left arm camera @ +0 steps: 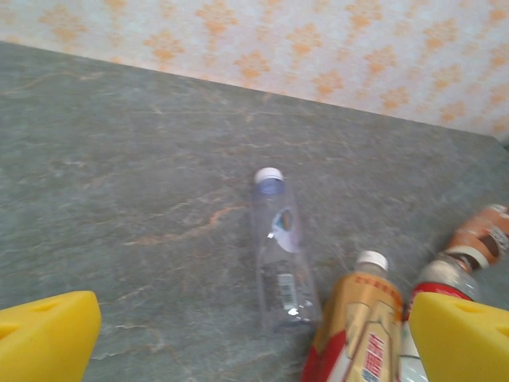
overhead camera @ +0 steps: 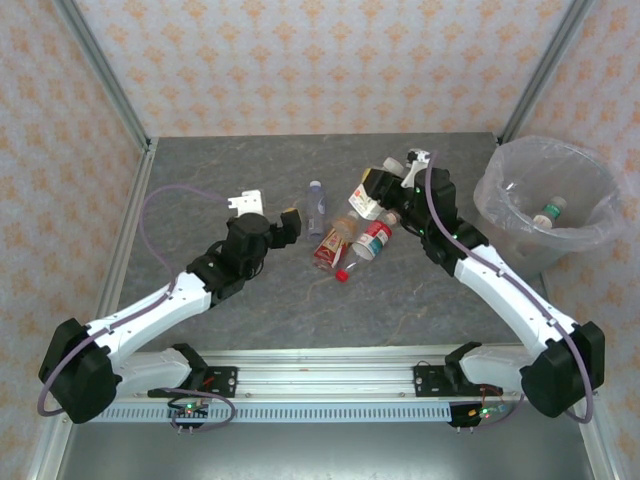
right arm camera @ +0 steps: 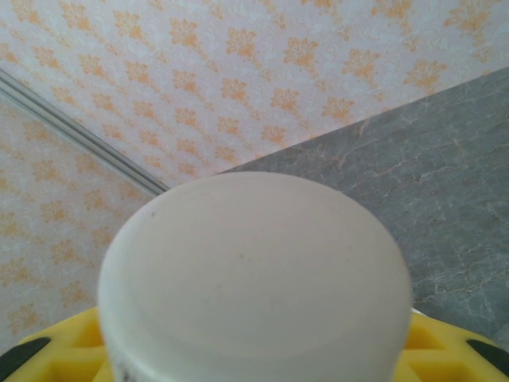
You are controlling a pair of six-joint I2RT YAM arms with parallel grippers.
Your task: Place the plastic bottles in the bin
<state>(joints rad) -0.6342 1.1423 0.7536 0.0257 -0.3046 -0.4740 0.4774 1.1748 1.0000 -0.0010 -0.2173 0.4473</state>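
1 green-cap bottle (overhead camera: 548, 212) in bin (overhead camera: 520, 245). Right gripper (overhead camera: 375, 185), left of bin, pinches a white-ended bottle (right arm camera: 254, 270). Approx 3 loose bottles (overhead camera: 335, 243) remain further left w/ left gripper (overhead camera: 291, 222), jaws spread, empty.

We find bare table (overhead camera: 190, 150) across the left of the top view. Loose bottles (overhead camera: 335, 245) crowd the centre; the right arm (overhead camera: 490, 275) crosses diagonally between them and the bin (overhead camera: 500, 195) at right.
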